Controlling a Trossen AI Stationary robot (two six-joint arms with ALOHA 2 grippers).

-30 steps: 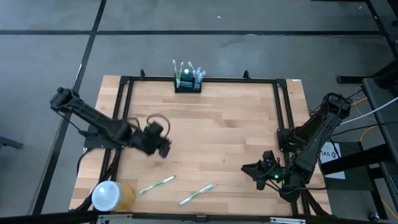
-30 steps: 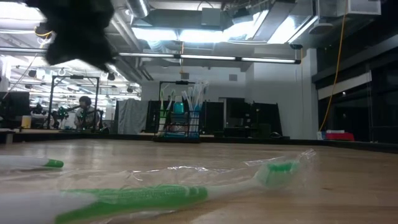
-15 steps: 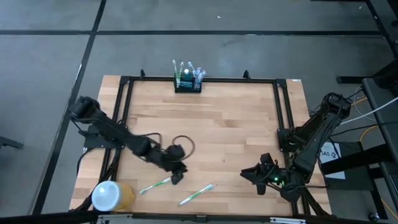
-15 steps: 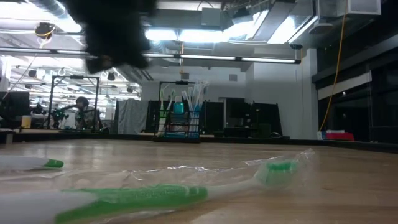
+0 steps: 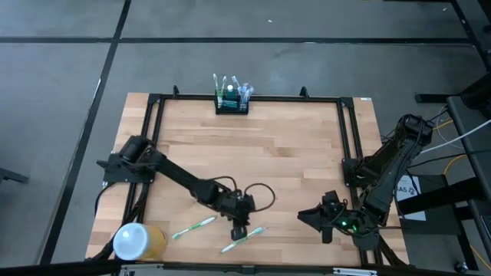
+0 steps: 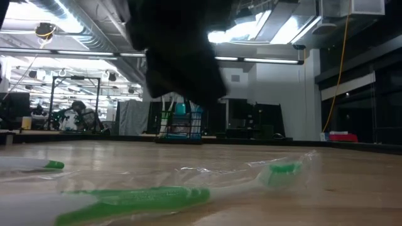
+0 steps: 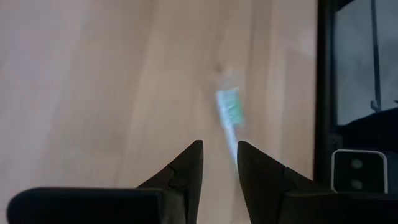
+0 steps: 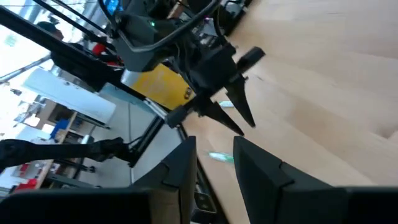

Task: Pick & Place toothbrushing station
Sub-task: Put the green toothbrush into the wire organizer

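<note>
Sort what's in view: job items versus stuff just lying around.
Job: toothbrushing station at the table's far edge; two wrapped green toothbrushes near the front; left claw over the second one.

Lying about: white-and-yellow cylinder; right claw, waiting.

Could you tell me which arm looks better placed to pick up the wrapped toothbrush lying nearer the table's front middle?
Left, probably. The left gripper hangs right over that toothbrush, fingers slightly apart with the green head just ahead of them. The right gripper waits by the table's right edge, farther from it.
</note>
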